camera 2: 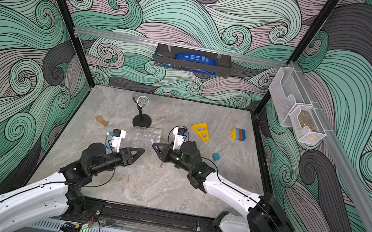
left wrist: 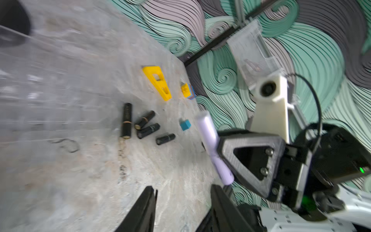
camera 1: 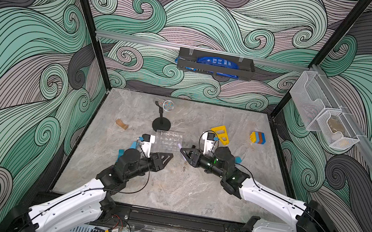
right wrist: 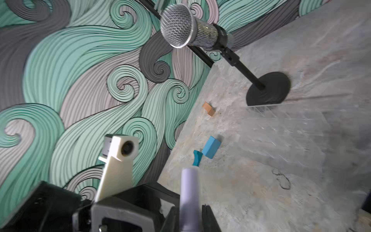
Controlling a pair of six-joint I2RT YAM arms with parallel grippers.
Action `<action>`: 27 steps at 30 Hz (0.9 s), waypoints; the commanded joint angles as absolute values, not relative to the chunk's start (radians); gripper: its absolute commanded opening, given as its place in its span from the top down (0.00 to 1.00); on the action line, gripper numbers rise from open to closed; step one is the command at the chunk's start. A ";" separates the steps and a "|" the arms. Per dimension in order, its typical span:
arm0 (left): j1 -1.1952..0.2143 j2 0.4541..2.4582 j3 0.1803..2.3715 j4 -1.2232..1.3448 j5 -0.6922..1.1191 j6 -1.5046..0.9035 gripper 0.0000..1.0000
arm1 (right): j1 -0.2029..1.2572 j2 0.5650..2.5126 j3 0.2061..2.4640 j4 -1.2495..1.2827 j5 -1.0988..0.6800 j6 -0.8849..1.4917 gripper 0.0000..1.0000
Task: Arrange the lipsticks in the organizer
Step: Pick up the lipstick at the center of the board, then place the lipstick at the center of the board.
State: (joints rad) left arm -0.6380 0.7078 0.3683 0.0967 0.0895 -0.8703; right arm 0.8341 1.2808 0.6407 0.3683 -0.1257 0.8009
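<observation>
My right gripper (camera 1: 181, 150) (right wrist: 189, 209) is shut on the pale lavender lipstick (camera 1: 179, 147) (left wrist: 210, 144) (right wrist: 189, 190), held just off the near right corner of the clear organizer (camera 1: 169, 133) (camera 2: 148, 129) (right wrist: 291, 128). In the left wrist view several black lipsticks (left wrist: 145, 120) lie loose on the table beyond the organizer's right side; the right arm hides them in both top views. The cells that show hold nothing. My left gripper (camera 1: 171, 155) (left wrist: 183, 187) stands open and empty near the organizer's front edge, pointing at the right gripper.
A microphone on a black stand (camera 1: 163, 118) rises just behind the organizer. A yellow wedge (camera 1: 220, 134), a stack of bricks (camera 1: 258, 137) and a blue cube (camera 2: 216, 156) lie to the right. A wooden block (camera 1: 121, 123) and blue pieces (right wrist: 210, 149) lie left.
</observation>
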 commanded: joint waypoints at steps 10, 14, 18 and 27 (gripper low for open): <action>-0.496 0.784 0.456 -0.281 -0.012 -0.813 0.54 | 1.028 1.646 0.853 -0.068 0.205 0.490 0.79; -0.489 0.766 0.457 -0.303 -0.017 -0.799 0.55 | 1.047 1.732 0.916 -0.113 0.223 0.465 0.77; -0.485 0.757 0.450 -0.304 -0.014 -0.798 0.54 | 1.052 1.764 0.944 -0.140 0.232 0.453 0.77; -0.483 0.765 0.448 -0.281 -0.003 -0.802 0.55 | 1.058 1.833 0.992 -0.216 0.246 0.450 0.67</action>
